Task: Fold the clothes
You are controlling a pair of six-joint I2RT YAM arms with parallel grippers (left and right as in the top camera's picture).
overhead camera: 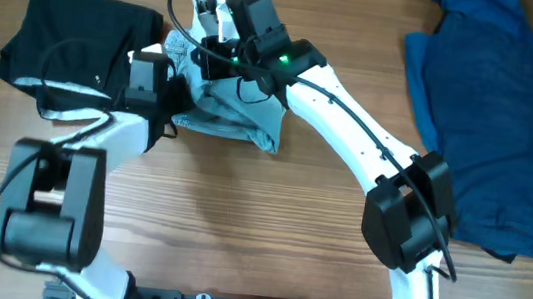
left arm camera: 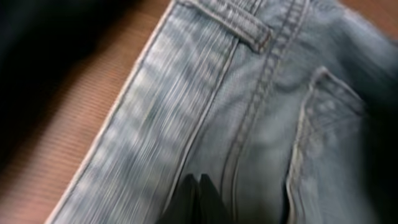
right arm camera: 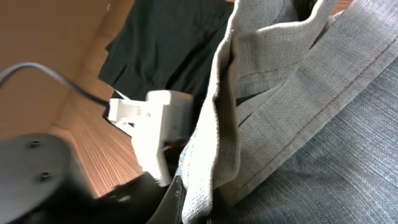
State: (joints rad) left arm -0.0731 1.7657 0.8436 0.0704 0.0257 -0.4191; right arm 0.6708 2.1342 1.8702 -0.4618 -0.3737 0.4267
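Observation:
The pale-blue denim shorts (overhead camera: 236, 111) lie bunched on the table left of centre. My left gripper (overhead camera: 174, 94) is at their left edge. In the left wrist view its fingertips (left arm camera: 199, 185) are shut together and rest on the denim (left arm camera: 186, 93), near a belt loop and a back pocket. My right gripper (overhead camera: 209, 37) is at the shorts' far edge. In the right wrist view it (right arm camera: 193, 199) is shut on a raised fold of the shorts (right arm camera: 323, 124). The black white-trimmed garment (overhead camera: 78, 33) lies at far left, and the dark blue garment (overhead camera: 492, 115) at right.
The black garment (right arm camera: 161, 37) lies just beyond the shorts in the right wrist view. The left arm's white wrist part (right arm camera: 149, 124) is close beside the held fold. Bare wooden table (overhead camera: 267, 230) lies in front of the shorts.

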